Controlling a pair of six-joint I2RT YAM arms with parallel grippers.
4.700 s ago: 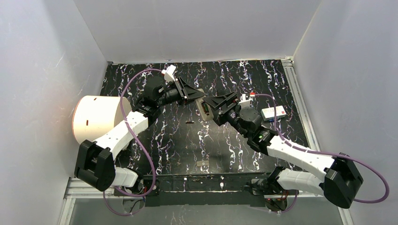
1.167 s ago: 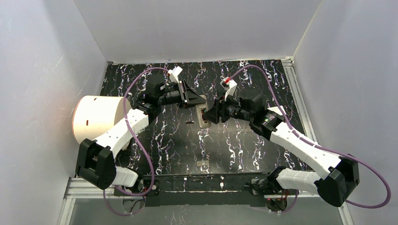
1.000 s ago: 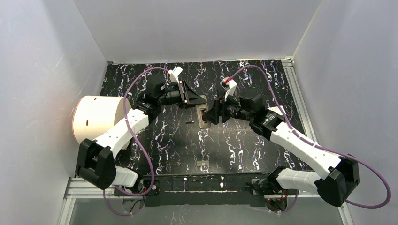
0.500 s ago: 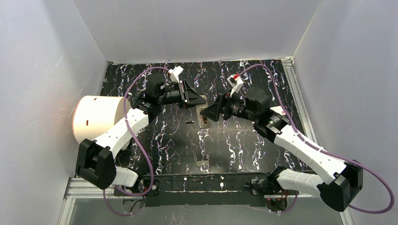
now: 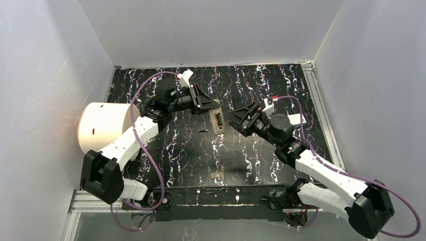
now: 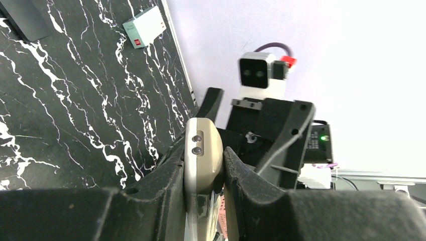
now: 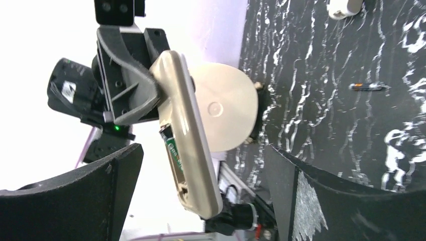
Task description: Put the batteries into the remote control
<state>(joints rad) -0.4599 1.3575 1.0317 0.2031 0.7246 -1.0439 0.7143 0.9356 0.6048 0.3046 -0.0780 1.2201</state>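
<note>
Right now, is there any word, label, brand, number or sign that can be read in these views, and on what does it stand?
No text reads clearly in any view.
Small white box: a red mark and some print, too small to read.
Green battery seated in the remote control: pale print on its jacket, blurred.
White sticker on the left arm: blurred.

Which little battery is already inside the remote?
The green cylinder battery, seated in the beige plastic remote; the dark thin battery lies loose on the black marbled table.
</note>
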